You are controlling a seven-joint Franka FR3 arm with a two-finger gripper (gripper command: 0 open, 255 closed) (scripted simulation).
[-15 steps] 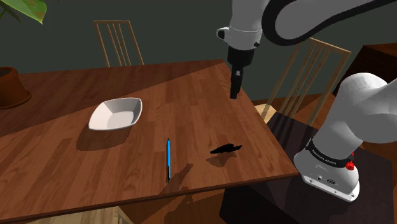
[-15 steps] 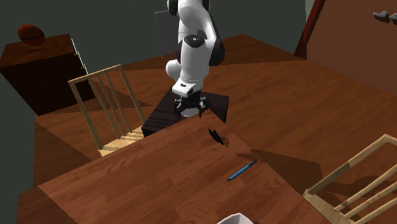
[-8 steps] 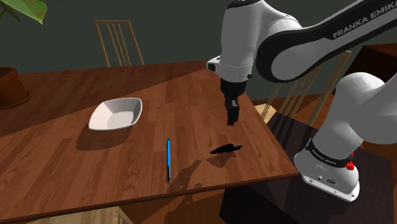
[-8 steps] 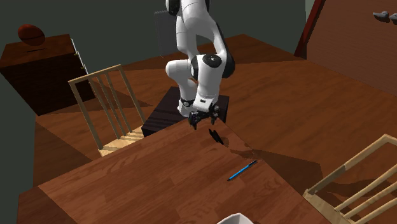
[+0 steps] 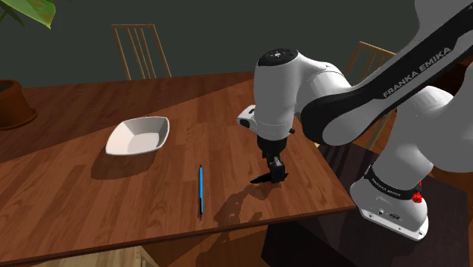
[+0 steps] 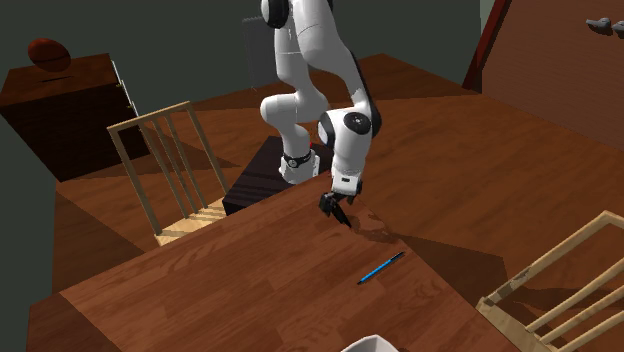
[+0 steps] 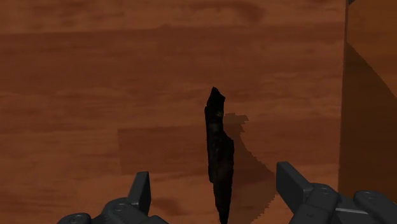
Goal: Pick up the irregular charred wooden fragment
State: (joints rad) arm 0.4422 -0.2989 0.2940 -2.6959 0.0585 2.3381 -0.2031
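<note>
A thin, jagged black fragment [image 7: 218,153] lies flat on the brown wooden table [image 5: 91,190], close to the table's edge on the shoulder view's right. My black gripper [image 7: 216,191] is open and hangs just above the fragment, one finger on each side of it, neither touching. In the shoulder view the gripper [image 5: 276,171] covers most of the fragment [image 5: 261,180], whose tip sticks out toward the pen. In the second exterior view the gripper [image 6: 336,210] sits right over the fragment [image 6: 346,222] near the table's far corner.
A blue pen [image 5: 201,188] lies a short way from the fragment, toward the shoulder view's left. A white bowl [image 5: 138,136] stands farther off. Wooden chairs [image 5: 141,48] stand around the table, and a potted plant [image 5: 14,106] sits at its far left.
The arm has come down and toward the table's near edge: a second ago the gripper hung high above the table, now it is just over the fragment. Nothing on the table has moved.
</note>
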